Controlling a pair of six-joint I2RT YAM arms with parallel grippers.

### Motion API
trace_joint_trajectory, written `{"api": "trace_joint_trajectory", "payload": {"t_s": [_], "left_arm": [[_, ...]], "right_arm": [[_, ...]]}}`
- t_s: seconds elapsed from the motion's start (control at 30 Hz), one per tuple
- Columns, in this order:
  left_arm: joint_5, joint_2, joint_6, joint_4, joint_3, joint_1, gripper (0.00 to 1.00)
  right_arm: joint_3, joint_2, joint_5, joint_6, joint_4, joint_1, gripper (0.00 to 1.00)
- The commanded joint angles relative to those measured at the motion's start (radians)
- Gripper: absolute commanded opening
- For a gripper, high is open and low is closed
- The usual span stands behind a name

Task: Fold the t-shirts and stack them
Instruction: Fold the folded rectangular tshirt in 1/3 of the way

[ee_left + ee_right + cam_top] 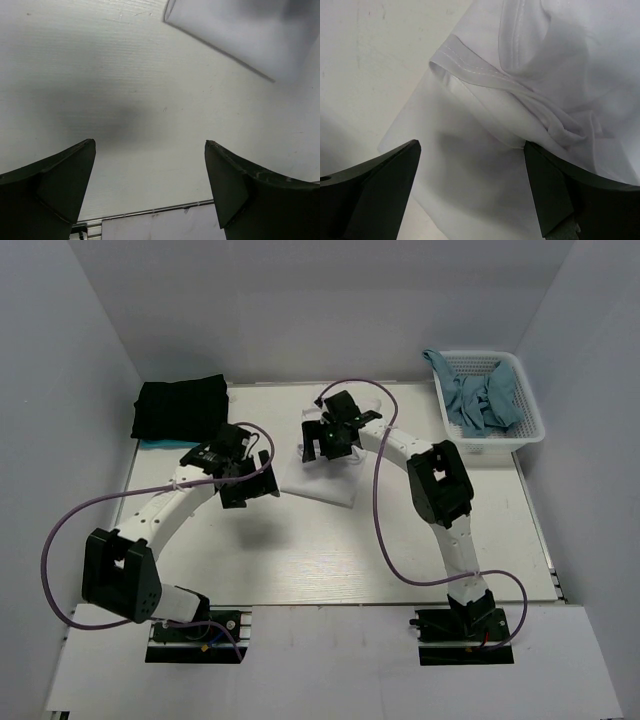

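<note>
1. Lying folded at the far left corner of the table [330, 560], the black t-shirt [180, 407] sits on a teal cloth [152, 443] whose edge peeks out beneath it.
2. Next, the left gripper [150, 145] hovers over bare tabletop, fingers spread apart and holding nothing.
3. At mid-table the white t-shirt [322, 483] lies partly folded, a hemmed sleeve bunched on top.
4. Over its middle hangs the right gripper [470, 145], jaws wide apart, gripping nothing.
5. At the far right, a white basket [530, 432] holds crumpled blue-green cloth [485, 400].
</note>
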Motion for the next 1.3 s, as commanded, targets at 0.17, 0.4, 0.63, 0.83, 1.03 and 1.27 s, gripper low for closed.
{"api": "trace_joint_trajectory", "payload": {"t_s": [0.17,0.4,0.63,0.83,1.03,1.27], "left_arm": [[-0.02,-0.048,-0.002,-0.02,-0.004,0.002,1.0],[0.023,-0.026,-0.002,-0.002,-0.014,0.002,1.0],[0.044,0.017,-0.002,0.026,-0.024,0.002,1.0],[0.086,0.057,-0.002,0.05,-0.015,0.002,1.0],[0.086,0.02,0.007,0.05,-0.066,0.002,1.0],[0.064,-0.002,0.018,0.04,-0.075,0.002,1.0]], "right_arm": [[0.076,0.019,0.238,0.003,0.129,-0.004,0.9],[0.083,0.059,0.474,-0.068,0.321,-0.01,0.9],[0.258,0.116,0.566,-0.151,0.249,-0.025,0.9],[-0.005,-0.141,0.214,-0.45,0.326,0.016,0.9],[-0.036,-0.074,0.178,-0.701,0.199,0.077,0.9],[0.103,0.069,0.367,-0.731,0.22,0.105,0.9]]}}
